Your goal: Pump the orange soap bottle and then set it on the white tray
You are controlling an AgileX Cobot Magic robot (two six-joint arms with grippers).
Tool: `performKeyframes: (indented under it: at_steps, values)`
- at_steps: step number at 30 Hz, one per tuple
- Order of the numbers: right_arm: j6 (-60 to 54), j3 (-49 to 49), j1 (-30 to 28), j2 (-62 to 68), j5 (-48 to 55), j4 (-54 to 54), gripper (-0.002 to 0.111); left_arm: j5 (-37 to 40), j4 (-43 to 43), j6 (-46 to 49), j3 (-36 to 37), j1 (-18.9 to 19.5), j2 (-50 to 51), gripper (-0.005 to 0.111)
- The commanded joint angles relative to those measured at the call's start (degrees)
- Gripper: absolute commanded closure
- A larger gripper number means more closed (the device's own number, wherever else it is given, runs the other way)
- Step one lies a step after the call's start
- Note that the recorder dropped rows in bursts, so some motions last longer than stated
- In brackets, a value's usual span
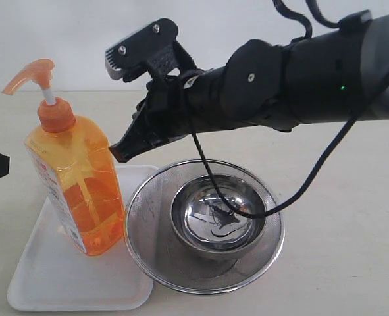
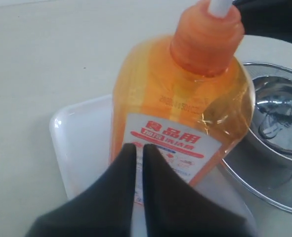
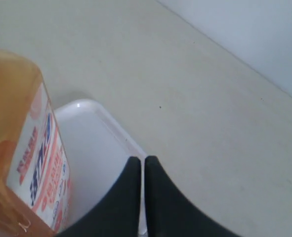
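the white tray (image 1: 49, 286) lies nearest, at the left. the orange soap bottle (image 1: 82, 191) stands upright on it, so the placing looks done. the mesh strainer (image 1: 148, 220) with its steel bowl (image 1: 217, 220) crowds the tray's right edge, so open room lies leftward. the left gripper (image 2: 140, 146), fingers nearly together and empty, sits left of the bottle. farther back, the right gripper (image 1: 118, 153), pinched together and empty, points at the bottle's right shoulder.

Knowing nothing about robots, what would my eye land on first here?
The bright orange soap bottle grabs attention first, standing on the white tray at the exterior view's left. A black arm reaches in from the right, its closed fingers near the bottle's shoulder. Beside the tray sits a steel mesh strainer holding a shiny bowl.
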Motion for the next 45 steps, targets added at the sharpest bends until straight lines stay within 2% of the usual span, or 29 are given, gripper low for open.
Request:
performKeyframes:
  at_steps: [1,7,10,17,21,28,34,45]
  values:
    - [0.06,-0.08,-0.2,0.75,0.38,0.06,0.108,1.4,-0.27,3.86,-0.32,-0.31,0.23,0.102]
    - [0.06,-0.08,-0.2,0.75,2.79,1.42,0.108,-0.69,-0.51,5.13,-0.32,-0.31,3.46,0.102]
    - [0.06,-0.08,-0.2,0.75,2.75,1.56,0.108,-1.47,-3.33,6.98,-0.32,-0.31,7.04,0.102]
    - [0.06,-0.08,-0.2,0.75,5.86,1.56,0.108,-2.24,-18.07,24.24,-0.32,-0.31,11.39,0.102]
    - [-0.18,-0.08,-0.2,0.75,5.53,1.56,0.108,-2.24,-23.2,29.34,-0.32,-0.31,13.03,0.102]
    - [-0.39,-0.08,0.5,0.75,4.69,1.56,0.108,-4.05,-23.46,29.72,-0.43,-0.31,13.17,0.102]
    - [-2.16,-0.08,4.29,0.75,4.46,1.56,0.108,-4.77,-23.46,29.72,-0.43,-0.31,13.17,0.102]
    - [-2.04,-0.08,4.4,-0.95,7.77,1.33,0.108,-3.66,-24.91,29.7,-0.43,-0.31,13.17,0.102]
